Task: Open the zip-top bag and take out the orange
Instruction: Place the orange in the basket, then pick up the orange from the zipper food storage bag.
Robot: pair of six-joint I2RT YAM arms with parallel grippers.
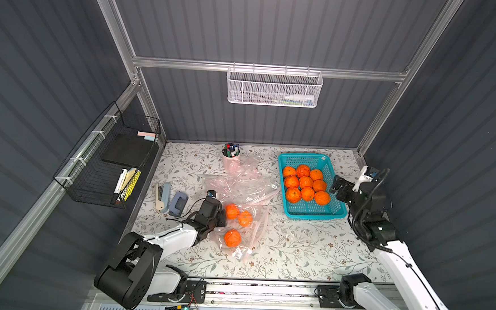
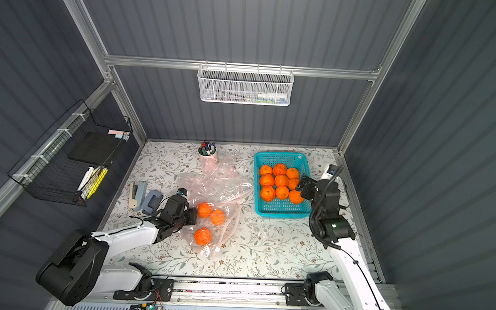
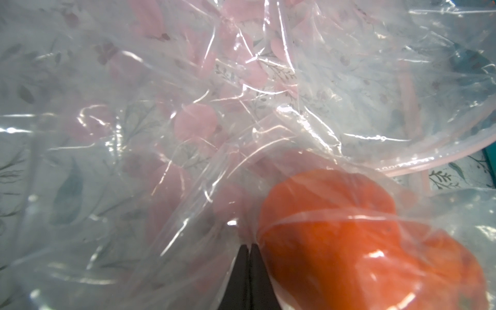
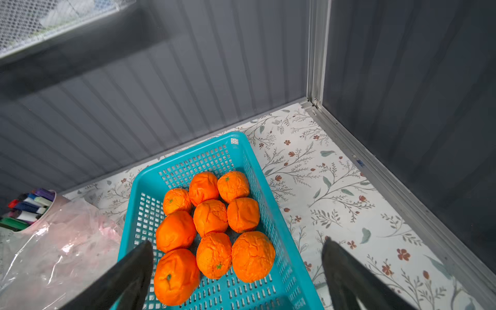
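Plastic bag (image 3: 188, 214) in left hand (image 3: 248, 248), orange (image 3: 335, 241) alongside

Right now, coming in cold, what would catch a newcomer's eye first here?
The teal basket at the right rear holds nine bright oranges, with the open right end effector over its right edge. Mid-table, three more oranges sit inside crumpled clear plastic, where the left end effector is shut on a zip-top bag.
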